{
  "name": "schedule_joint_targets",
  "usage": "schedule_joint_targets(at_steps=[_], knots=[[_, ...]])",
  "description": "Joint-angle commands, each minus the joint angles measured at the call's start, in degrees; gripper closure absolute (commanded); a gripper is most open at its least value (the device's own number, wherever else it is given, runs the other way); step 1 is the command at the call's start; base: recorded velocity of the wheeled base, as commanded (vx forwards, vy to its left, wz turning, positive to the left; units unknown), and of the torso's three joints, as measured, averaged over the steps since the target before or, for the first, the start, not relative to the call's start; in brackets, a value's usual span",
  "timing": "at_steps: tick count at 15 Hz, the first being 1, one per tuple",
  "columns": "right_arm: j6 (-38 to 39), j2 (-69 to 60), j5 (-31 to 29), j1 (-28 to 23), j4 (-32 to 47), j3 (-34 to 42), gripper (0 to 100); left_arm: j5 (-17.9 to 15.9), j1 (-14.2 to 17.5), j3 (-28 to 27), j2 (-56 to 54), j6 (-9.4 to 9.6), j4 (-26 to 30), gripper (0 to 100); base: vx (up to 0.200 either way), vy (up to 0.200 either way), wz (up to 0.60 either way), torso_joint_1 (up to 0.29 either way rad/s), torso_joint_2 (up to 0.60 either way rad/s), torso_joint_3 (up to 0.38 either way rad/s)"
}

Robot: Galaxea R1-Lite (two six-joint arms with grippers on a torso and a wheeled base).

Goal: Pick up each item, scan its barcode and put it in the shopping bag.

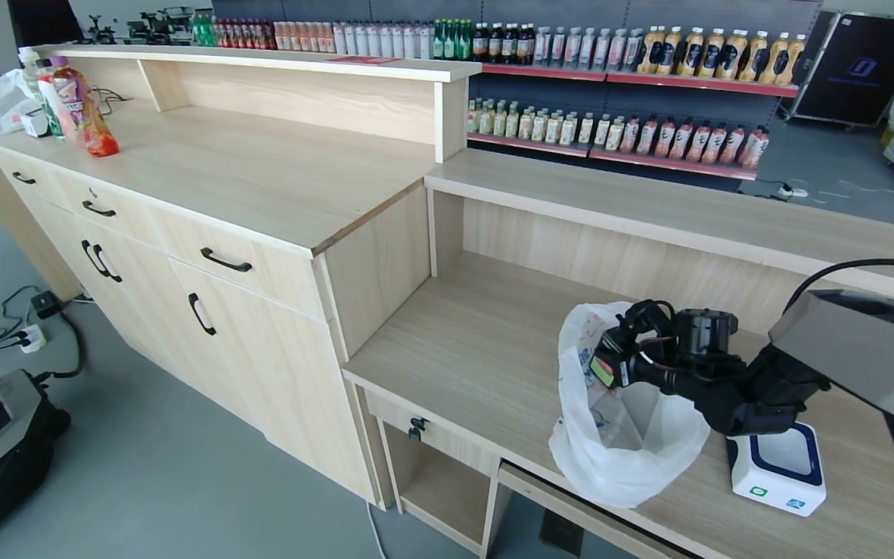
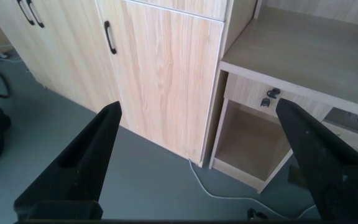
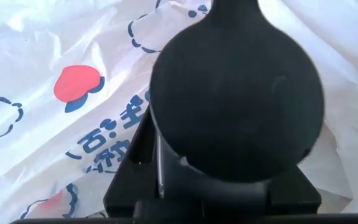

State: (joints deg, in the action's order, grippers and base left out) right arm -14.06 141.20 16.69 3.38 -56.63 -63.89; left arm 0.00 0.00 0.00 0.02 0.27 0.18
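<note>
Shopping bag (image 1: 625, 442): white printed film, standing slack and open-mouthed on the lower surface (image 1: 478, 349) at near right, its base close to the near edge. Scanner (image 1: 777, 470): white and blue box, just right of the bag. Right gripper (image 1: 606, 365): at the bag's mouth, with a green-and-red patch (image 1: 601, 371) at its tip; it is partly open, and that patch is most likely part of a held item. Left gripper (image 2: 197, 104): spread wide, holding nothing, hanging over the floor (image 2: 154, 180) before a cabinet door (image 2: 166, 68). Bottles (image 1: 78, 109): unbagged, on the higher surface (image 1: 261, 171) at far left, well apart from bag and scanner. Hazards, as judged: the film is limp, so a gripper drawing out could catch the rim and drag the bag over the near edge; an item let go from high up could tip the bag; the right arm lies close to the scanner and could nudge it. Views compared: the head view gives the bag's position against scanner and edge; the right wrist view gives the bag's red and blue print close up, behind a dark round body (image 3: 235, 93) of uncertain identity; the left wrist view gives the left gripper's spread.
</note>
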Motion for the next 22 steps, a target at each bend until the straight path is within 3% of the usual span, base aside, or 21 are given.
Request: schedule_joint_targets(at_steps=[1, 3, 4, 6, 9, 13, 15, 17, 22], knots=[[-0.2, 2.1, -0.1, -0.2, 0.5, -0.1, 100, 0.0, 0.0, 0.0, 0.0, 0.0, 0.0, 0, 0.0, 0.0, 0.0, 0.0, 0.0, 0.0], [-0.2, 2.3, -0.1, -0.3, 0.5, -0.2, 100, 0.0, 0.0, 0.0, 0.0, 0.0, 0.0, 0, 0.0, 0.0, 0.0, 0.0, 0.0, 0.0], [0.0, 2.2, -0.2, -0.2, 0.6, -0.5, 0, 0.0, 0.0, 0.0, 0.0, 0.0, 0.0, 0, 0.0, 0.0, 0.0, 0.0, 0.0, 0.0], [0.7, 0.7, -0.1, 0.0, 0.7, -0.8, 0, 0.0, 0.0, 0.0, 0.0, 0.0, 0.0, 0, 0.0, 0.0, 0.0, 0.0, 0.0, 0.0], [5.9, -11.2, -0.1, 2.2, 2.7, 1.7, 0, 0.0, 0.0, 0.0, 0.0, 0.0, 0.0, 0, 0.0, 0.0, 0.0, 0.0, 0.0, 0.0], [5.4, -31.3, -0.3, 0.8, 7.5, 17.2, 0, 0.0, 0.0, 0.0, 0.0, 0.0, 0.0, 0, 0.0, 0.0, 0.0, 0.0, 0.0, 0.0], [-0.4, -40.1, -1.3, -3.5, 7.5, 26.6, 0, 0.0, 0.0, 0.0, 0.0, 0.0, 0.0, 0, 0.0, 0.0, 0.0, 0.0, 0.0, 0.0], [-9.9, -45.0, -6.9, -8.7, 7.8, 31.1, 0, 0.0, 0.0, 0.0, 0.0, 0.0, 0.0, 0, 0.0, 0.0, -0.3, 0.001, 0.0, 0.004], [-10.8, -62.9, -23.5, -22.5, 20.2, 33.0, 0, 0.0, 0.0, 0.0, 0.0, 0.0, 0.0, 0, 0.0, 0.0, -0.6, 0.002, 0.0, 0.002]])
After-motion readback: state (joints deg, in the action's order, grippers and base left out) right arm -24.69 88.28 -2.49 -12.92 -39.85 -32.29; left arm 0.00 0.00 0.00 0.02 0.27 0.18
